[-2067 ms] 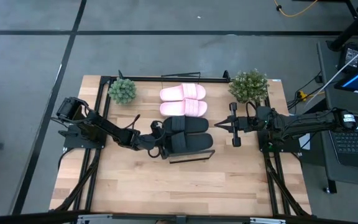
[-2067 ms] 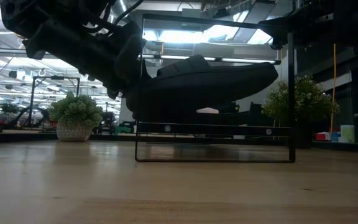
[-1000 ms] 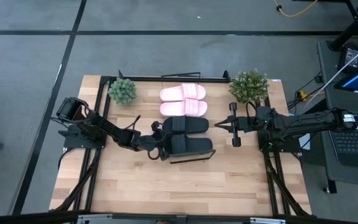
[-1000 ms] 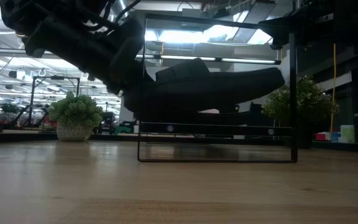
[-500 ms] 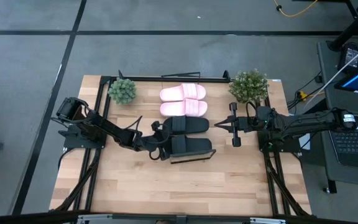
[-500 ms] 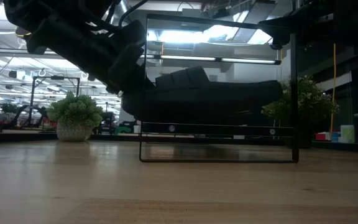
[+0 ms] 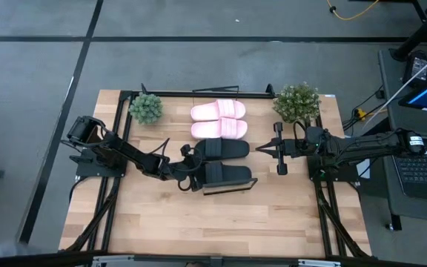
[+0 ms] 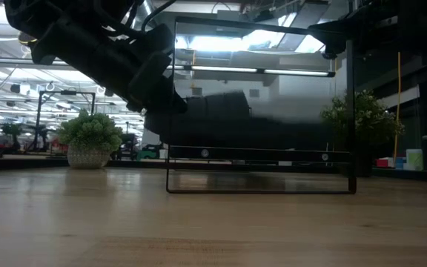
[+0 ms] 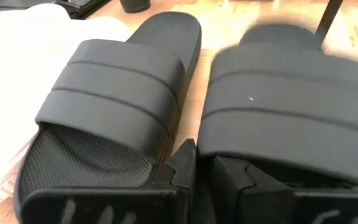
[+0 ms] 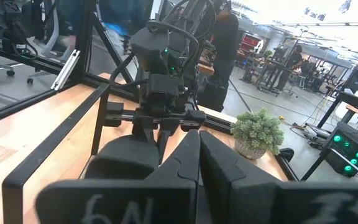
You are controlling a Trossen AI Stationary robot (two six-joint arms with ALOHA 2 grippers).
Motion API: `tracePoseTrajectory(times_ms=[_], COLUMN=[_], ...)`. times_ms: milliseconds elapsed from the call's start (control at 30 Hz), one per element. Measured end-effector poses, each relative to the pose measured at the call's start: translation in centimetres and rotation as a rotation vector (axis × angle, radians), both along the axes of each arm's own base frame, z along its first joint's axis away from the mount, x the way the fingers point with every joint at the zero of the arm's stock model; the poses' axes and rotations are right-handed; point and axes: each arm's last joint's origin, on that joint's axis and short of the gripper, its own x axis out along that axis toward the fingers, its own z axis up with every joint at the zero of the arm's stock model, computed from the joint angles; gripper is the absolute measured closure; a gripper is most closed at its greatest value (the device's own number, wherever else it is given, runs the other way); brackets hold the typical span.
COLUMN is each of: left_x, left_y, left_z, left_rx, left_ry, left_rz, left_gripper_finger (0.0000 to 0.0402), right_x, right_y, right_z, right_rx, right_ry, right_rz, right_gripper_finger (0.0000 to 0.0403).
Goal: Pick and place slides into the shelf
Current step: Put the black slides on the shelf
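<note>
Overhead view: we see the left gripper (image 7: 191,176) clamped on the toe end of the near black slide (image 7: 227,175), which extends ahead of it beside the second black slide (image 7: 224,150) and pink pair (image 7: 219,119). Right gripper (image 7: 260,149) waits, fingers together, empty. Low view: the held slide (image 8: 250,126) sits level over the shelf (image 8: 262,172). Left wrist view: fingers (image 9: 179,168) pinch the strap's edge. We judge the foam light, flexible, grippy; strap-edge hold suits it.
</note>
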Motion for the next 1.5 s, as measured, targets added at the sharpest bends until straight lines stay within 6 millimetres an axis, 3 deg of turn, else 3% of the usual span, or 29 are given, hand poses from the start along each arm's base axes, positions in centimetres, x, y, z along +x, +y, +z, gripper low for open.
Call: tracePoseTrajectory(times_ms=[367, 967, 1333, 1500], left_x=[0.07, 0.13, 0.26, 0.28], left_y=[0.35, 0.06, 0.76, 0.68], left_z=[0.01, -0.07, -0.07, -0.09], left_rx=[-0.044, -0.102, -0.109, -0.125], left_ry=[-0.02, -0.007, -0.012, -0.006], left_rz=[0.035, -0.048, -0.019, -0.048], left_gripper_finger=[0.0348, 0.0342, 0.025, 0.0232], right_x=[0.0, 0.0, 0.0, 0.0], right_y=[0.0, 0.0, 0.0, 0.0], right_z=[0.0, 0.0, 0.0, 0.0], right_rx=[0.0, 0.0, 0.002, 0.001], right_ry=[0.0, 0.0, 0.0, 0.0], right_rz=[0.0, 0.0, 0.0, 0.001], right_gripper_finger=[0.0389, 0.0389, 0.0389, 0.0389])
